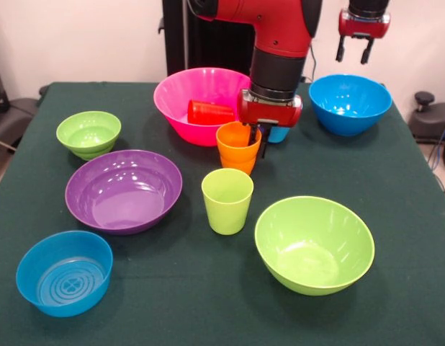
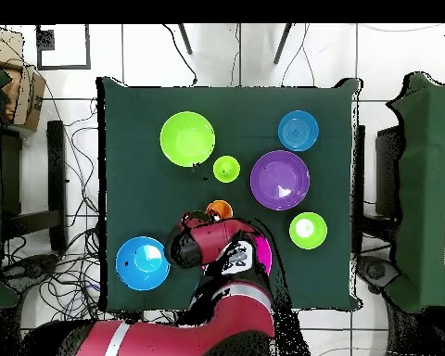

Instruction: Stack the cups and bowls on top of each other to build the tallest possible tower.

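Six bowls (image 1: 124, 189), four cups (image 1: 227, 200); jaws at orange cup (image 1: 235, 153), grip unclear.

I see orange cup (image 1: 237, 147) upright mid-table, lime green cup (image 1: 227, 200) upright just in front of it, red cup (image 1: 210, 112) on its side inside large pink bowl (image 1: 199, 86), purple bowl (image 1: 124, 190), large lime green bowl (image 1: 314, 244), large blue bowl (image 1: 350, 103) all apart, nothing stacked

The dark green bench (image 1: 208, 303) carries six bowls (image 1: 124, 190), with the lime green cup (image 1: 227, 200) and orange cup (image 1: 237, 148) upright.
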### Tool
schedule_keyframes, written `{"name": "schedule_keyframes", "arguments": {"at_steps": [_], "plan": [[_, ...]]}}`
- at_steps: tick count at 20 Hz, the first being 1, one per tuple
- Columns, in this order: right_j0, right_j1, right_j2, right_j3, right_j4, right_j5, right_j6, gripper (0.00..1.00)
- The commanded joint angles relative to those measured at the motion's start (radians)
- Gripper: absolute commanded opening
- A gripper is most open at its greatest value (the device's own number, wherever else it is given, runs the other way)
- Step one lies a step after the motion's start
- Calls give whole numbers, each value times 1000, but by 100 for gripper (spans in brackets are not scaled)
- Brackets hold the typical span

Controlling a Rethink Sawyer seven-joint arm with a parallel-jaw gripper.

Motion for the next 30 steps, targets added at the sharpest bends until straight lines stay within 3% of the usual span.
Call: {"name": "schedule_keyframes", "arguments": {"at_steps": [1, 9, 16, 30], "plan": [[5, 2, 64, 15, 22, 31, 111, 0], [-34, -87, 110, -16, 54, 200, 54, 0], [-25, -82, 99, -22, 38, 185, 67, 0], [-35, -111, 119, -44, 63, 270, 52, 0]]}}
